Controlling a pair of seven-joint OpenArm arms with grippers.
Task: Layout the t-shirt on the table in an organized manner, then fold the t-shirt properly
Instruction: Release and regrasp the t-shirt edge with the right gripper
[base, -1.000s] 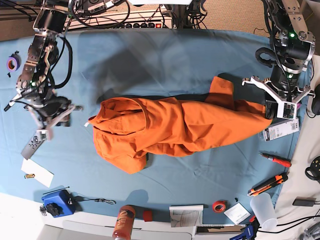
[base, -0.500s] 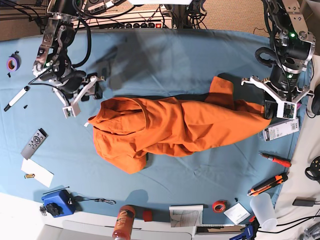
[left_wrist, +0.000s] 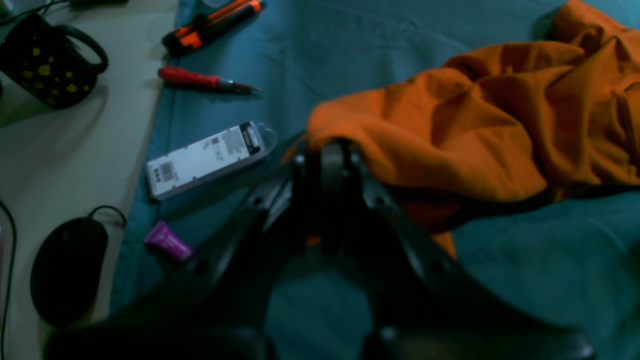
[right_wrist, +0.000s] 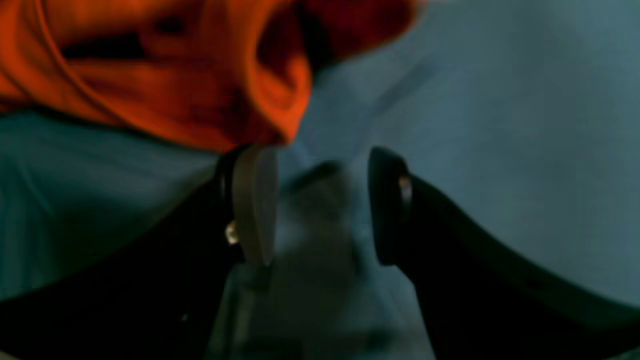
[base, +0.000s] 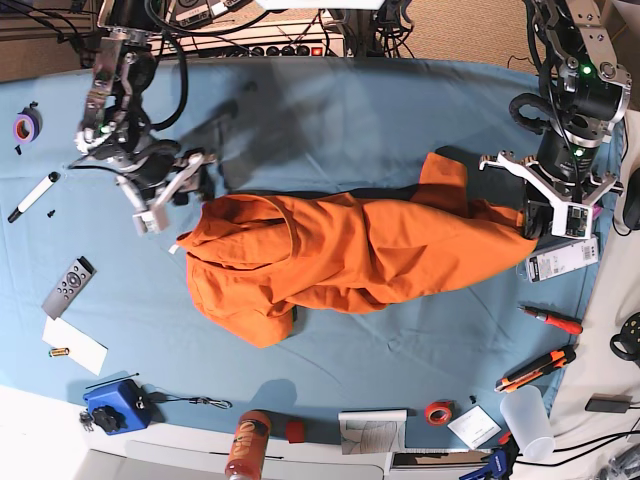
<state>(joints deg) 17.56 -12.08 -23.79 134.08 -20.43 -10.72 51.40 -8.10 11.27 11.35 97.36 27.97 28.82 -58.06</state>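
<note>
While left fingers clench t-shirt | right fingers spread, beside it

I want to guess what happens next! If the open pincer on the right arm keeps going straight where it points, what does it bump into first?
Most likely the t-shirt: the right pincer points at its bunched orange edge, just ahead, though depth is hard to judge.

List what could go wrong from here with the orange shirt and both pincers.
1. The left pincer is shut on one end of the bunched orange cotton t-shirt; pulling may drag the whole heap, not spread it.
2. The open right pincer is near a thick fold and may grab several layers.
3. A sweeping shirt could knock the white blister pack or red screwdriver across the teal-covered table.
</note>
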